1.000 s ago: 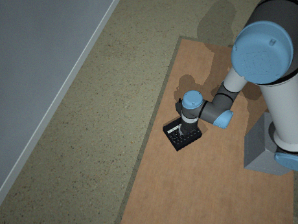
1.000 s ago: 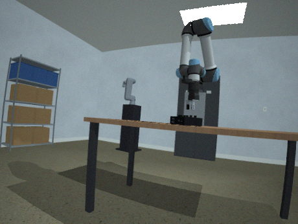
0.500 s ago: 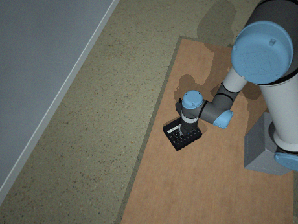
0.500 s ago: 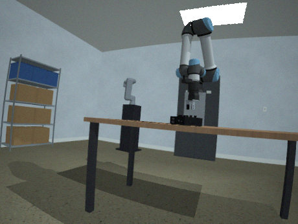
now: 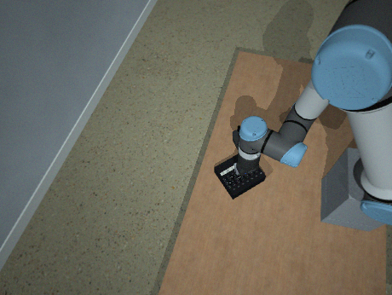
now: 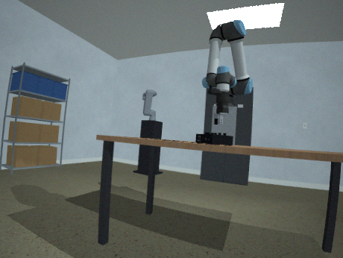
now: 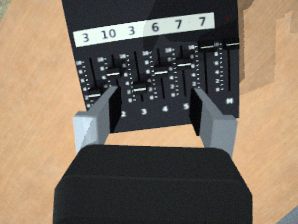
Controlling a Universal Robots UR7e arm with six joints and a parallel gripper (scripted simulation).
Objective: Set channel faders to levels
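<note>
The black lighting desk (image 7: 152, 50) lies flat on the wooden table; it also shows in the overhead view (image 5: 239, 180) and in the side view (image 6: 214, 139). A white tape strip (image 7: 143, 30) above the faders reads 3, 10, 3, 6, 7, 7. The fader caps (image 7: 161, 72) stand at different heights along their slots; the rightmost caps (image 7: 221, 46) sit near the top. My gripper (image 7: 155, 101) is open and empty. It hovers above the desk's near edge, pointing straight down. Its left finger hides the lower part of the leftmost slots.
The desk sits near the table's left edge (image 5: 200, 162). The arm's grey base block (image 5: 345, 192) stands at the right of the table. A shelf with boxes (image 6: 35, 119) and a second robot on a pedestal (image 6: 150, 127) stand away from the table.
</note>
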